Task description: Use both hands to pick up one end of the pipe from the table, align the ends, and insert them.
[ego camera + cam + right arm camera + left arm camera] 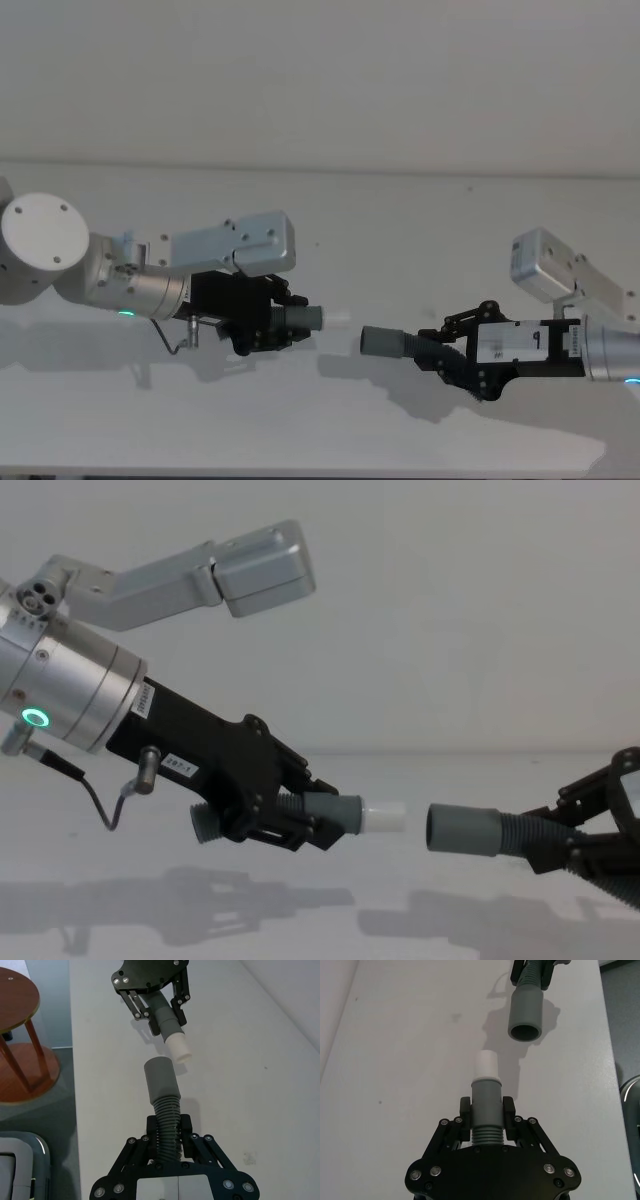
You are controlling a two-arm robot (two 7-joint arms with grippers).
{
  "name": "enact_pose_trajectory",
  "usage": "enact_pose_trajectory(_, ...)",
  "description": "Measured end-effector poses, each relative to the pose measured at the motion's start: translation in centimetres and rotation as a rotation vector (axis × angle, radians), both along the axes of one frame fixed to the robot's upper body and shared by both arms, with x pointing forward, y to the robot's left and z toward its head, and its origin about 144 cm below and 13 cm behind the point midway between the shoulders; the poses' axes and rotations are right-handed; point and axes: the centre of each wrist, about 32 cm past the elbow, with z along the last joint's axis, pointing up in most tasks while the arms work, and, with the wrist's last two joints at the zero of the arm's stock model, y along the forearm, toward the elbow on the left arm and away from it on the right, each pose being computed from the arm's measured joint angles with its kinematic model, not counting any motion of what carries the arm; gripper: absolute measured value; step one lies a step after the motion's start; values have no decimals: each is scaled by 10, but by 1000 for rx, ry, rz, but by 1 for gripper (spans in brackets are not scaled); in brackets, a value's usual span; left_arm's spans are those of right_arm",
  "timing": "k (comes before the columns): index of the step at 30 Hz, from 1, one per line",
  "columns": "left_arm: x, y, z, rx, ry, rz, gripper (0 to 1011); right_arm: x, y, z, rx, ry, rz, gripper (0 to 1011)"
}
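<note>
The left gripper (486,1110) has its jaws clamped on the spigot piece (485,1095), right where the smooth grey collar meets the ribs. The white spigot tip (485,1064) sticks out ahead of the jaws and faces the grey socket cuff (525,1017) across a short gap, not touching it. Seen from the chest, the tip (385,816) sits slightly above the cuff's mouth (462,831). In the left wrist view it also points a little to one side of that mouth, so the two are near but not in line.

The right gripper (169,1127) is closed on the ribbed hose of the socket piece (167,1112), a little way behind the cuff, which leaves a few free ribs between jaws and cuff. Both pieces hang above the desk (420,240), their shadows lying below the cuff.

The pipe looks light. Its cuff and tip are probably stiff, smooth plastic, while the ribs likely flex and could buckle under an end-on push. The left hold, close to the tip, seems firm. The right hold is farther back, so the cuff may tilt off line on contact; a grasp nearer the cuff would steady it.
</note>
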Motion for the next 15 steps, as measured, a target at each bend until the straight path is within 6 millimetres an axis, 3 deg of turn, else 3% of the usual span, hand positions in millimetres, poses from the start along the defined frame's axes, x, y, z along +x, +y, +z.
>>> enact_pose_trajectory(15,3,-3,1,-1,-1,-14,365,5,4,-1,-8,6,-17,274)
